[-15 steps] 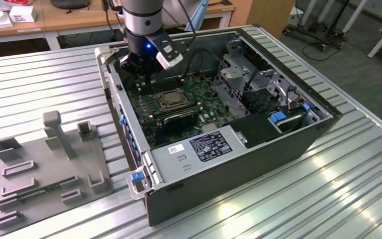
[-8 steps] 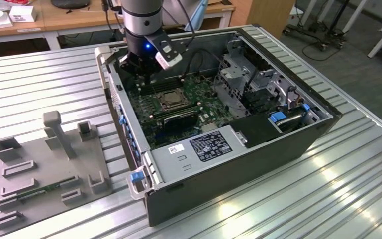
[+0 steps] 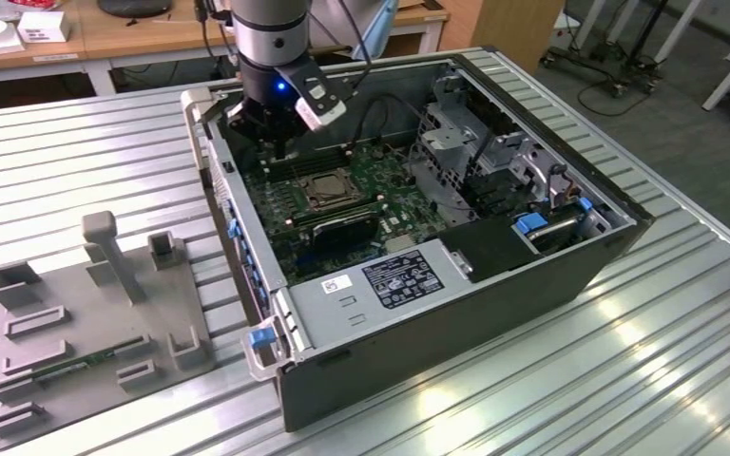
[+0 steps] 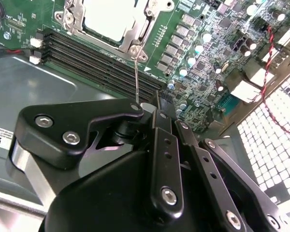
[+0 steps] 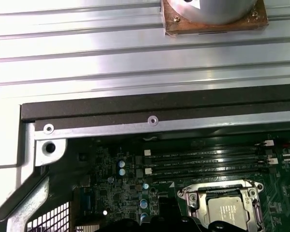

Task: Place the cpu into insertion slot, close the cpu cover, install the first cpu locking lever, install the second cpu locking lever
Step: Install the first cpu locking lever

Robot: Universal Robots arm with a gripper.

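The cpu [image 4: 108, 19] shows its dull silver top inside the insertion slot [image 3: 299, 197] on the green motherboard. The silvery cpu cover [image 4: 139, 33] lies closed around it. A thin wire locking lever [image 4: 136, 72] rises from the socket's corner up to my gripper [image 4: 145, 107], which looks shut on the lever's bent end. In the exterior view my gripper [image 3: 270, 147] hangs inside the open case, just behind the socket and over the memory slots. The first wrist view has the cpu [image 5: 228, 211] framed by the cover [image 5: 253, 195].
Long black memory slots [image 4: 96, 58] run beside the socket. The case's black back wall [image 5: 135, 113] is close behind me. A metal drive cage [image 3: 467, 152] and cables fill the exterior view's right of the case. A grey fixture tray [image 3: 86, 323] lies on the ribbed table.
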